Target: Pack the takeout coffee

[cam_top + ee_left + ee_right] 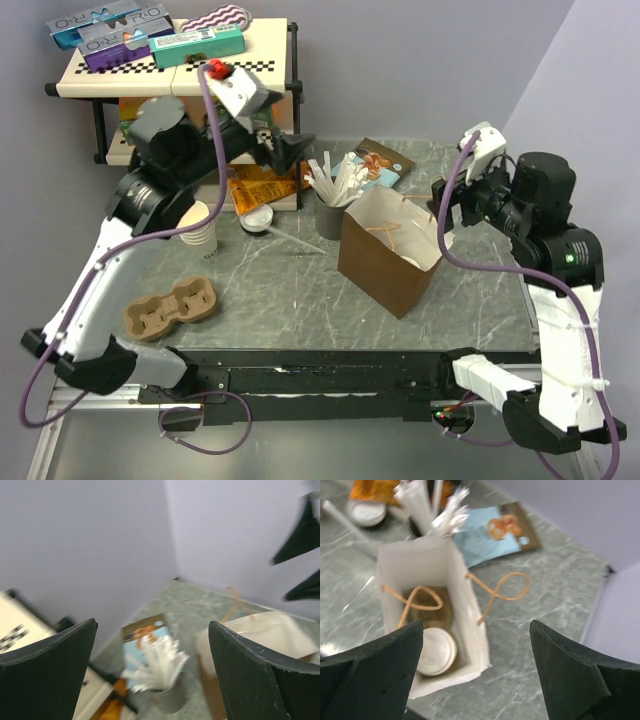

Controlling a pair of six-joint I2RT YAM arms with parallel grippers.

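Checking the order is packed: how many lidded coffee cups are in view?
1: the takeout coffee sits inside the brown paper bag, seen in the right wrist view. The bag's walls could hide another; the stacked cups have no lid.

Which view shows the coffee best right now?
Right wrist: it looks down into the bag, where the coffee shows its white lid. The top view shows the bag's mouth at a slant, with no cup clear. The left wrist is blurred; no cup is visible.
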